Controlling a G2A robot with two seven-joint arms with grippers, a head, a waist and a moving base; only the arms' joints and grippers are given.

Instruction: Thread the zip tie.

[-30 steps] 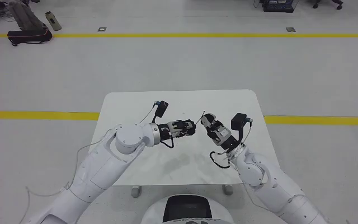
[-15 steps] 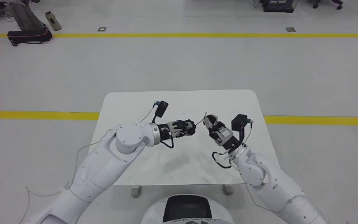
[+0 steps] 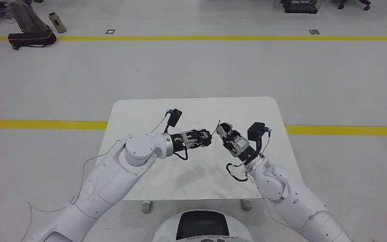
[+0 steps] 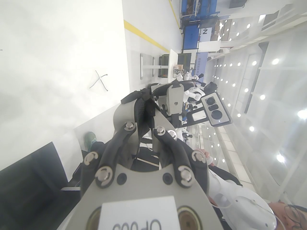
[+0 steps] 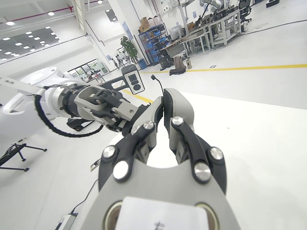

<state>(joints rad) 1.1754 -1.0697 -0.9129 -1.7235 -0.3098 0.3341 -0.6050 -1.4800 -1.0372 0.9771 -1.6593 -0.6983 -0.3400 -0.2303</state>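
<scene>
Left pincer over mid-desk, tips aimed right, closed down narrow. Can't tell if anything sits between its pads.

Just right of it and a shade farther: right pincer, tips aimed left, clamped on the zip tie. Whether the two pincers' tips touch is unclear.

The tie stands out of the right pads, its long axis rising toward the desk's far side. A small block, likely the head, is at the free end.

Judgement: threading turns on that free end, above and beyond both tips. The left pincer is next to it.
</scene>
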